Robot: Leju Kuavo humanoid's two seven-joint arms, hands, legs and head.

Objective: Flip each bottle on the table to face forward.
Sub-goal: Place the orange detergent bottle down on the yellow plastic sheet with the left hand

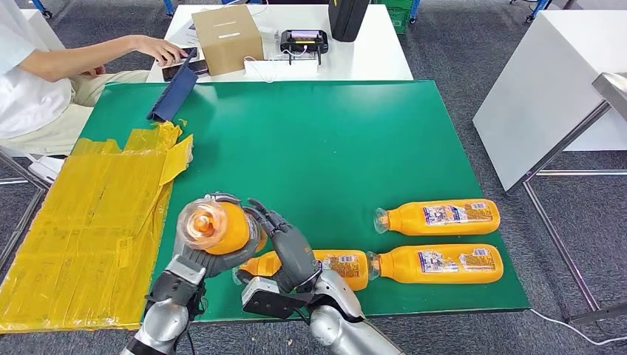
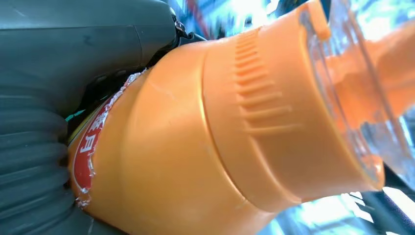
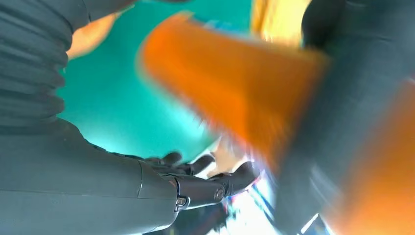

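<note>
— Status of lifted bottle (image 1: 214, 228)?
— Raised clear of the bench (image 1: 310, 148), near its front edge. Long axis tipped steeply; clear-capped neck aimed up toward the head camera, base hidden below.

— Holding hand?
— Left hand (image 1: 194, 260) clasped round the upper body, just under the shoulder. In the left wrist view, torn red label edge next to the hand's cover.

— Right hand (image 1: 285, 248)?
— Close beside the bottle on its right, fingers spread and curved toward it. Contact: cannot tell. Nothing visibly held; judged released.

— Remaining bottles?
— Three lying flat, long axes left-to-right, necks pointing left: front bottle (image 1: 340, 266) directly beneath the right hand, right front bottle (image 1: 436, 264) neck-to-base with it, rear bottle (image 1: 438, 216) just behind that.

— Next move, as judged?
— Lower, lay flat, label uppermost.
</note>
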